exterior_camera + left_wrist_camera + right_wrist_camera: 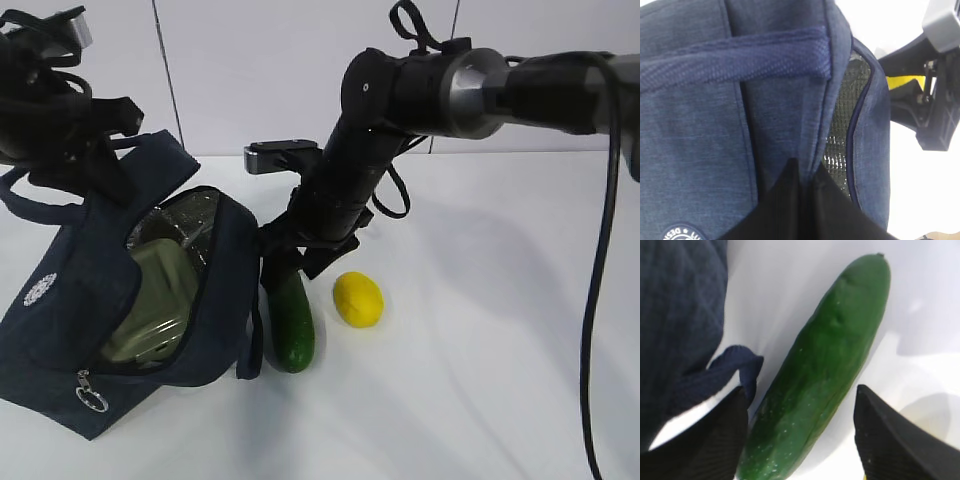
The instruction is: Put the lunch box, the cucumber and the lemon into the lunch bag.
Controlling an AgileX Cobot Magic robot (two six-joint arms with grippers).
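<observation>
The navy lunch bag (60, 310) lies tilted at the left with its mouth open towards the middle. The sage-green lunch box (150, 305) sits inside it. My left gripper (807, 167) is shut on the bag's fabric edge next to the silver lining and holds it up. The dark green cucumber (291, 320) lies on the table just right of the bag. My right gripper (800, 430) is open, with one finger on each side of the cucumber's (830, 355) far end, not touching it. The yellow lemon (358, 298) lies right of the cucumber.
A loop handle of the bag (735, 365) lies against my right gripper's left finger. The zipper's silver ring pull (92, 398) hangs at the bag's front corner. The right arm (420, 90) reaches across above the white table (480, 380).
</observation>
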